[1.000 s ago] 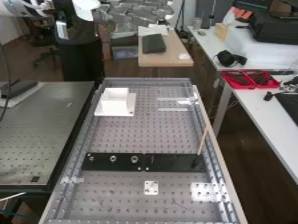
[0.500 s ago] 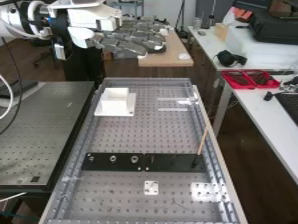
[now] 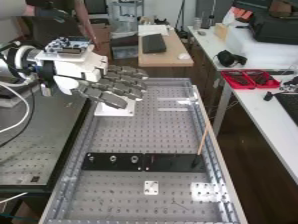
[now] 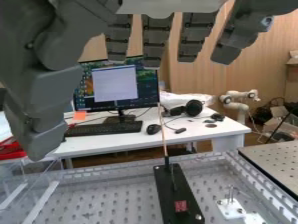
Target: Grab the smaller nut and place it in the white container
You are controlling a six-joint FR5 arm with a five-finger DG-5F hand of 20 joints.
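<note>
While the smaller nut (image 3: 91, 158) stands at the end of its row on the flat black bar (image 3: 103, 167), the larger nut (image 3: 113, 158) and then the bearing (image 3: 134, 158) stand beside it, apart from one another. Those fixed places presumably keep each part upright and findable, though a careless pinch could knock the neighbour. A thin wooden stick (image 3: 202, 140) rises from the bar's other end, perhaps worth keeping clear of. Farther up the perforated tabletop (image 3: 133, 135) is the white container (image 3: 114, 112), partly hidden by the hand (image 3: 83, 67), likely set apart so the drop has room. The fingers (image 3: 123, 80) are extended and well opened, with nothing in their hold (sensible, since the nut is untouched). The pick itself remains to be done; the next move probably calls for travelling toward the bar, lowering over the nut and closing narrowly on it.
</note>
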